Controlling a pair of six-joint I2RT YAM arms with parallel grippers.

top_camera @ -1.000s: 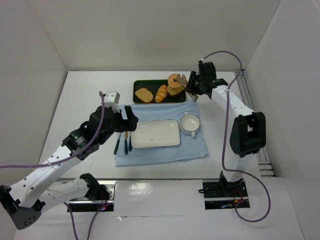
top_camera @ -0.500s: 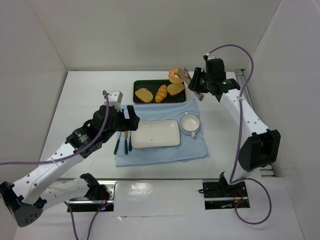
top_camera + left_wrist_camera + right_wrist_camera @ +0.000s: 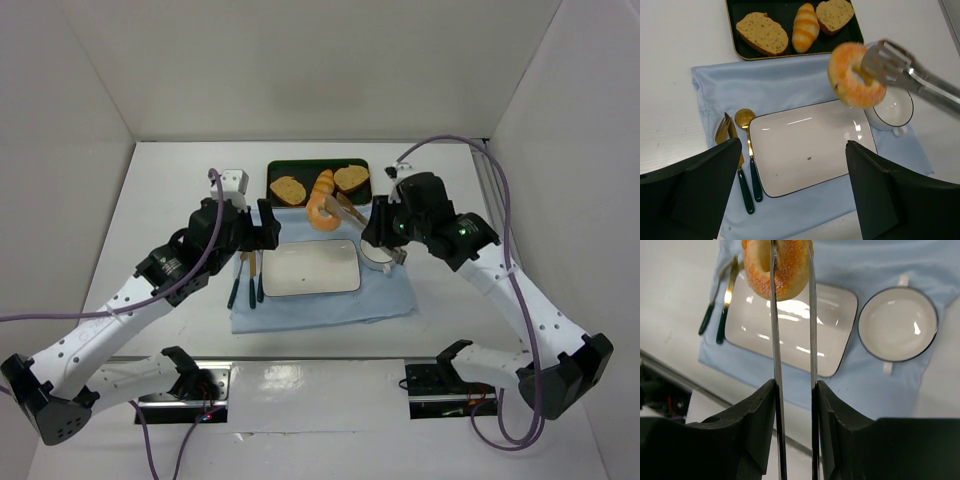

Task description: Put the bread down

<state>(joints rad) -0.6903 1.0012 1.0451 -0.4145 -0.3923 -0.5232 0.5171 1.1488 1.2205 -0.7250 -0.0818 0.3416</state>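
On my feed the plate (image 3: 810, 150) is bare; bowl (image 3: 892, 112) just beside its right end, cutlery (image 3: 744, 119) maybe touching the left.

Tongs (image 3: 775, 360) clamped in my right gripper (image 3: 793, 390) are bare polished metal; my fingers (image 3: 752, 425) are matt black plastic. The bread (image 3: 776, 267) at the tong tips has a rough, grainy orange crust. Below my gripper: glossy, smooth white plate (image 3: 790, 335) and bowl (image 3: 897, 325), on matt blue cloth (image 3: 875, 385).
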